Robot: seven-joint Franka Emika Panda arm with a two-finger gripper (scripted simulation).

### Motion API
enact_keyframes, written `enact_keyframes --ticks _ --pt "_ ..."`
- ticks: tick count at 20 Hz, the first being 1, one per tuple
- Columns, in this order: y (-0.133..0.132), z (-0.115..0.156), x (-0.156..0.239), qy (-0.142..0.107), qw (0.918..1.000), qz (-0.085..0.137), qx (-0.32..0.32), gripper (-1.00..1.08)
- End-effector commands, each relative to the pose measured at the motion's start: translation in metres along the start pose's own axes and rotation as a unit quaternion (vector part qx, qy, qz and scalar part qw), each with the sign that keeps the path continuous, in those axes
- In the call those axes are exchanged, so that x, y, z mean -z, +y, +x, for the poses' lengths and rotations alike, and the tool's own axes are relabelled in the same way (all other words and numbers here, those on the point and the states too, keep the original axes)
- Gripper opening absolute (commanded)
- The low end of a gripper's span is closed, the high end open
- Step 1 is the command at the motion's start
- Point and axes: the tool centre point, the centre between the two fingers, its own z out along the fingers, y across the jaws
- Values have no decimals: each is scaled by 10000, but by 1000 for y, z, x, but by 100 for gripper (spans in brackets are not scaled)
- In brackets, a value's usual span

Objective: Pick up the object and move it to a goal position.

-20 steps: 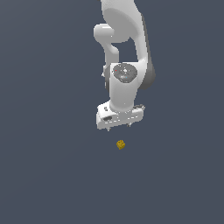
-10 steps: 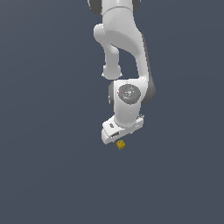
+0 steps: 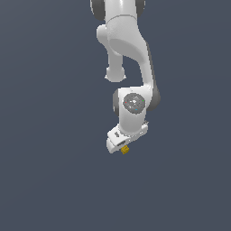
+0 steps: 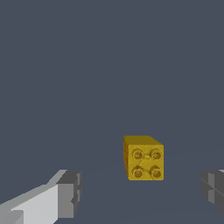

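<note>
Plain slate-grey ground fills both views, with no table edge or corner showing to place things by. The claw (image 3: 122,147) hangs low on the white arm (image 3: 131,54) with its fingers apart; in the wrist view one grey pad (image 4: 70,194) and the other pad stand wide, each clear of the block. The mustard-yellow object (image 4: 144,158), a small studded cube, sits between them, nearer one pad than the other, and in the exterior view it peeks out just at the claw's tip. I judge the step in hand to be the final descent before closing. To do it well, centre the claw over the cube, lower until the pads flank its sides, then close squarely on flat faces. No containers are visible.
</note>
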Motion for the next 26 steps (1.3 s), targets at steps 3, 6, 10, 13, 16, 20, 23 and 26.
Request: enact_keyframes --ticks 3,6,10,13,16,20,23,26 --pt "0 0 -6 2 10000 -1 4 100" --pt "0 0 -17 4 10000 -2 10 100" --pt "-1 0 -39 6 10000 -2 22 100" --pt "0 0 -48 7 10000 -2 26 100" --pt "0 1 -51 7 10000 -2 26 100" --pt "0 1 -50 7 10000 -2 26 -100" --pt "0 1 -50 7 10000 -2 26 -100" --pt "0 1 -50 7 10000 -2 26 -100"
